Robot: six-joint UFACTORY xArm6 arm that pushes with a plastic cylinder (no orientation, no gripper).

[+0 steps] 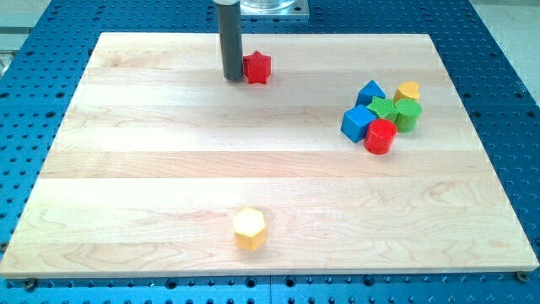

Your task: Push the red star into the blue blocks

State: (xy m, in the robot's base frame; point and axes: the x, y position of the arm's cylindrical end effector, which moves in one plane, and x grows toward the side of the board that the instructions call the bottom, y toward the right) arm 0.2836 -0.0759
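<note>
The red star (pixel 256 67) lies near the view's top, left of centre, on the wooden board (pixel 169 169). My tip (pixel 233 78) rests on the board just left of the star, touching or almost touching it. Two blue blocks sit in a cluster at the view's right: a blue cube (pixel 358 122) and a blue wedge-like block (pixel 370 91) above it. The star is far to the left of them.
In the same cluster are a green star (pixel 384 107), a green cylinder (pixel 408 115), a red cylinder (pixel 380 136) and a yellow heart-like block (pixel 408 90). A yellow hexagon (pixel 249 227) lies near the view's bottom centre.
</note>
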